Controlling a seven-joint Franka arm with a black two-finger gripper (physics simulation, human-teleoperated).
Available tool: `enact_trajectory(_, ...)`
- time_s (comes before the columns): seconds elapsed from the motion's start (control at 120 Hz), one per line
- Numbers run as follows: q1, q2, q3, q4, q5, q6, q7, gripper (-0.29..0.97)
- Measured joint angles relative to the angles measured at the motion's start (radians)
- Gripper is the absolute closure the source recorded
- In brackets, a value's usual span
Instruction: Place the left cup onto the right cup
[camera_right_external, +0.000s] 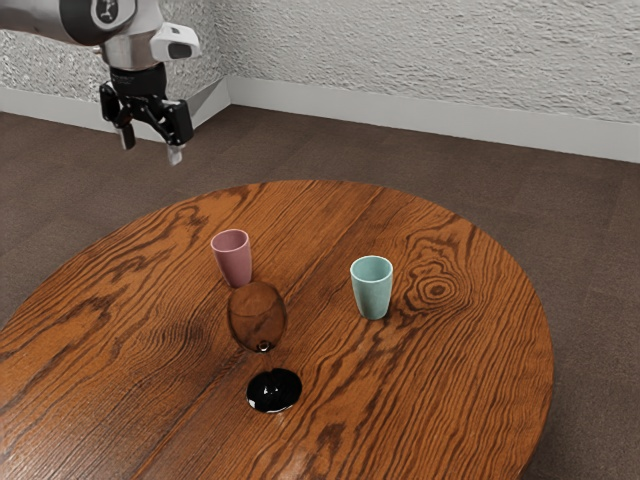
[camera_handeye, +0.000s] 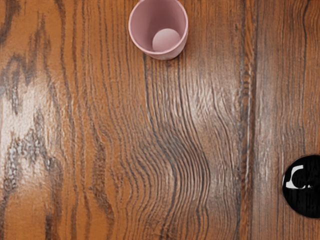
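A glossy black disc (camera_right_external: 274, 389) is seen nearest the camera on the round wooden tabletop (camera_right_external: 450, 400). A transparent brownish glass (camera_right_external: 257, 316) is located just behind it. The pink cup (camera_right_external: 232, 257) is stood upright just beyond the glass, toward the exterior view's left. The teal cup (camera_right_external: 371, 286) is stood upright well apart from it, toward the exterior view's right. The jaws are held apart, with nothing between them, high above the tabletop's far left edge. In the wrist view, the pink cup's open mouth is seen from above.
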Motion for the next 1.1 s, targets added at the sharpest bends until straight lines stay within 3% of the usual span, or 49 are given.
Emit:
enact_trajectory(0.675,-0.016,0.330,0.037,0.026,0.004,0.329,0.038,0.00)
enact_trajectory(1.1,-0.017,0.412,0.040,-0.023,-0.003,0.490,0.056,0.00)
